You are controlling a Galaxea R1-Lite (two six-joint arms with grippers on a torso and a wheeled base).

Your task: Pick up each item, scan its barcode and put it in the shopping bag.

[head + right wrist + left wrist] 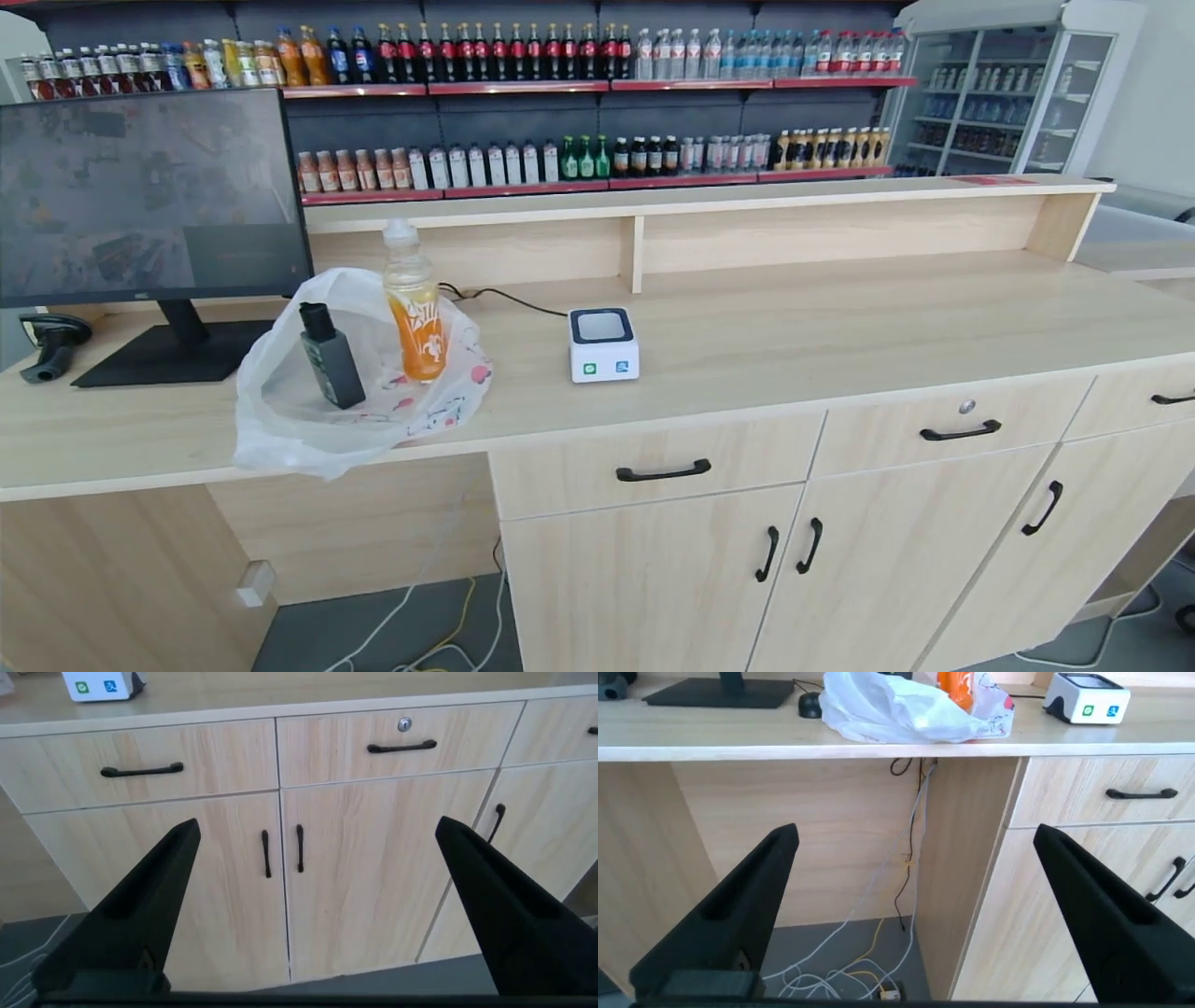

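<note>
While both arms are hanging low in front of the cabinets, the left end effector (910, 924) is gaping wide. Its two black fingers (729, 919) are spreading far apart, gripping nothing and touching nothing. It is facing the open recess under the tabletop (794, 336), where loose cables (850, 961) are lying on the floor.

Right end effector (313, 919) is showing the same: fingers (509, 910) splayed wide, nothing between them. It is pointing at a pair of cabinet doors (280, 868) below a drawer (140, 770).

Shopping bag (280, 439), thin white plastic with red print, is sitting on the tabletop near its front edge, mouth slumping open. Two items are already standing inside it:
- an orange drink bottle (415, 308), upright, at the bag's far right side
- a dark boxy container (329, 359) with a black cap, leaning slightly, to the left of the bottle

White barcode scanner (603, 343) is resting on the tabletop just to the right of the bag and apart from it, with a black cord (495, 294) trailing behind the bag.

A monitor (149, 196) on a black stand is occupying the far left of the tabletop, with a black handheld scanner (51, 345) lying beside its base. Shelves of bottles (579, 56) are running along the wall behind.
</note>
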